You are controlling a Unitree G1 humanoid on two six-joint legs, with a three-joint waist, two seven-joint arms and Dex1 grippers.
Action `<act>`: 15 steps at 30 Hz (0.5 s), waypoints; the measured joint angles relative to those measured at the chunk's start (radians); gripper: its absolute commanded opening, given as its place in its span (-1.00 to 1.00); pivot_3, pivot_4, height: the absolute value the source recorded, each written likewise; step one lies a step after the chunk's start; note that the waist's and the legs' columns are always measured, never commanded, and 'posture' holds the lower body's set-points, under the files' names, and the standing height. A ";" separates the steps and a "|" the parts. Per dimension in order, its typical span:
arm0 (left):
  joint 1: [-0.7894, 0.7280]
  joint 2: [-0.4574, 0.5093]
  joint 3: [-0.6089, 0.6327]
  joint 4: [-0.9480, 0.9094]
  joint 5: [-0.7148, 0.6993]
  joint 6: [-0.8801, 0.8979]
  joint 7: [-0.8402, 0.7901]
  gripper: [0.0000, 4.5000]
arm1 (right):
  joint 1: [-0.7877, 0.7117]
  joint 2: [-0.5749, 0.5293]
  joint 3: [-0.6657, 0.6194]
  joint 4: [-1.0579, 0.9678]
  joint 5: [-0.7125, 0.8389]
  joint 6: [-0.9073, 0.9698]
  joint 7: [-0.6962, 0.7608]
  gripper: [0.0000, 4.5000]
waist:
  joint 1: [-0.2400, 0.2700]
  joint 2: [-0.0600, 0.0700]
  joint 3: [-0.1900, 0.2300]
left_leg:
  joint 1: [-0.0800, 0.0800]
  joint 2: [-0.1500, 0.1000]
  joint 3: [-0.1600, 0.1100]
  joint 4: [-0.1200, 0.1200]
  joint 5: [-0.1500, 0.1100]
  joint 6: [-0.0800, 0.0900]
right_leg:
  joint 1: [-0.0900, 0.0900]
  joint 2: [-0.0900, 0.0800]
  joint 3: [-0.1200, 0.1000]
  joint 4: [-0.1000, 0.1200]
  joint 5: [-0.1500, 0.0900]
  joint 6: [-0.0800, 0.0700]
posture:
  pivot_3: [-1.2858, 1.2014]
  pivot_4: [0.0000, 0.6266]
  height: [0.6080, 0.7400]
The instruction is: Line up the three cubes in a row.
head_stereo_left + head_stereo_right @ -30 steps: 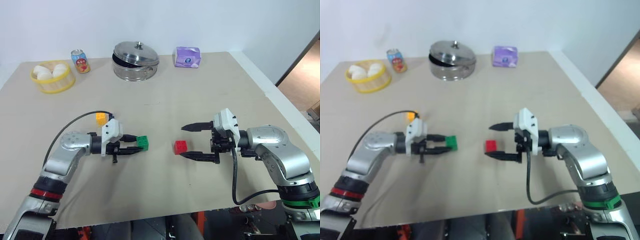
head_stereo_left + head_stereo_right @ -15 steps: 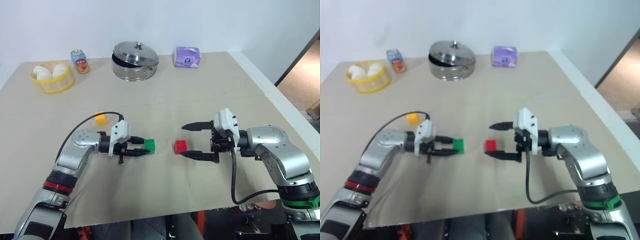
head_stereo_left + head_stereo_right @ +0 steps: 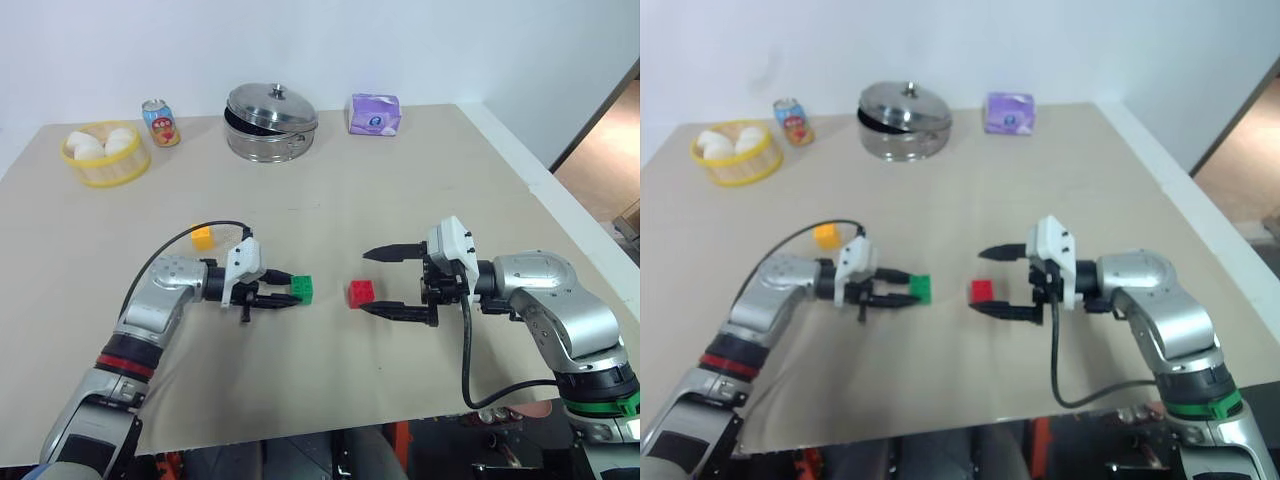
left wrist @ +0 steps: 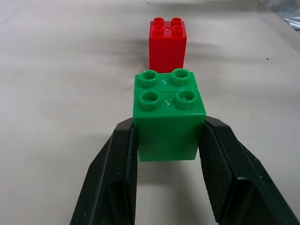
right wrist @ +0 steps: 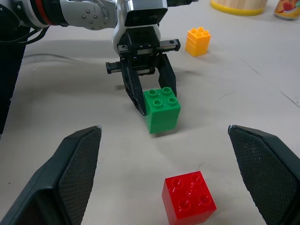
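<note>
My left gripper (image 3: 293,291) is shut on the green cube (image 3: 302,290), holding it low over the table, a short way left of the red cube (image 3: 361,293). The green cube (image 4: 168,112) sits between both black fingers, with the red cube (image 4: 167,43) just beyond it. The red cube rests on the table below the wide-open fingers of my right gripper (image 3: 385,281), touching neither. The yellow-orange cube (image 3: 202,237) lies on the table behind my left forearm. In the right wrist view the green cube (image 5: 161,109), red cube (image 5: 189,196) and yellow-orange cube (image 5: 197,41) all show.
Along the far edge of the table stand a yellow basket of white balls (image 3: 104,153), a soda can (image 3: 159,122), a lidded steel pot (image 3: 271,122) and a purple tissue pack (image 3: 374,113). The table's right edge (image 3: 560,200) drops to the floor.
My left gripper has carried the green cube to the right, closer to the red cube. The right gripper, red cube and yellow-orange cube have stayed put.
</note>
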 measured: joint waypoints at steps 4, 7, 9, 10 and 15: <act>-0.001 -0.003 -0.002 0.014 0.013 -0.002 -0.008 -0.43 | 0.012 0.000 0.000 -0.005 0.000 -0.001 -0.002 1.00 | 0.000 0.000 0.000 | 0.000 0.000 0.000 0.000 0.000 0.000 | 0.000 0.000 0.000 0.000 0.000 0.000 | 0.03 -0.52 1.00; -0.002 -0.003 -0.004 0.023 0.022 -0.006 -0.012 -0.43 | 0.019 0.000 0.000 -0.010 0.000 -0.001 -0.004 1.00 | 0.000 0.000 0.000 | 0.000 0.000 0.000 0.001 0.000 0.000 | 0.000 0.000 0.000 0.000 0.000 0.000 | 0.03 -0.52 1.00; -0.003 -0.003 -0.006 0.025 0.027 -0.007 -0.014 -0.43 | 0.020 0.000 0.000 -0.019 0.001 0.001 -0.008 1.00 | 0.000 0.000 0.000 | 0.000 0.000 0.000 0.001 0.000 0.000 | 0.000 0.000 0.000 0.000 0.001 0.000 | 0.03 -0.52 1.00; -0.006 -0.003 -0.011 0.030 0.034 -0.008 -0.016 -0.43 | 0.020 0.000 0.000 -0.022 0.001 0.001 -0.011 1.00 | 0.000 0.000 0.000 | 0.000 0.000 0.000 0.001 0.000 0.000 | 0.000 0.000 0.000 0.000 0.001 0.000 | 0.03 -0.52 1.00; -0.012 -0.003 -0.022 0.035 0.044 -0.012 -0.021 0.19 | 0.020 0.001 0.001 -0.024 0.001 0.001 -0.018 1.00 | 0.000 0.000 0.000 | 0.000 0.000 0.000 0.002 0.000 0.000 | 0.001 0.000 0.000 0.000 0.001 0.000 | 0.03 -0.52 1.00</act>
